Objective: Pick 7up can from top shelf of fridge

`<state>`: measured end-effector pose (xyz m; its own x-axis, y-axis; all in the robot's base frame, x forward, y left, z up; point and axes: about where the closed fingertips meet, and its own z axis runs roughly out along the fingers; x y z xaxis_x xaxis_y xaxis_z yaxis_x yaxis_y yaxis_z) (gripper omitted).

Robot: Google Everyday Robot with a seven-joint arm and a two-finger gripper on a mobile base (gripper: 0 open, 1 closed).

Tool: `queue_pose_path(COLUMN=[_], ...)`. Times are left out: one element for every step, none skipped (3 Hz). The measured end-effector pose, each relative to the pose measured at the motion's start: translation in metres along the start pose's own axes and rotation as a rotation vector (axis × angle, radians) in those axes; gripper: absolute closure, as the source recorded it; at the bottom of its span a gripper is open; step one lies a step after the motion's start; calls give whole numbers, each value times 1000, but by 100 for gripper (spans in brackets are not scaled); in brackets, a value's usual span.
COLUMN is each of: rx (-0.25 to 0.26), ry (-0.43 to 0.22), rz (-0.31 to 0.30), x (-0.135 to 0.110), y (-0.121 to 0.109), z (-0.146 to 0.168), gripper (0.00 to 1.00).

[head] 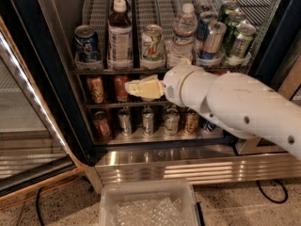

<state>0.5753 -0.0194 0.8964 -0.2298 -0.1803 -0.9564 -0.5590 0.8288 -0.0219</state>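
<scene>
The 7up can [153, 41] stands upper centre on the fridge's [188, 166] top shelf [96, 68], the gripper [132, 88] just below, its state unclear, over a clear bin [108, 194] on speckled floor [244, 206].

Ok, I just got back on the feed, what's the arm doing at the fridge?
The robot arm is reaching into the open fridge for the 7up can. The can stands on the top shelf between a dark bottle and a water bottle, not yet grasped. The gripper sits just below that shelf, in front of the middle-rack cans.
</scene>
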Motion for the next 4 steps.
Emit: queue_pose_path(rx=[34, 105, 105, 105], ry=[-81, -157, -157, -157], rz=[22, -22, -22, -22], x=[-14, -26, -26, -26], y=[21, 33, 33, 33], z=[10, 11, 11, 11], gripper=[0, 0, 0, 23])
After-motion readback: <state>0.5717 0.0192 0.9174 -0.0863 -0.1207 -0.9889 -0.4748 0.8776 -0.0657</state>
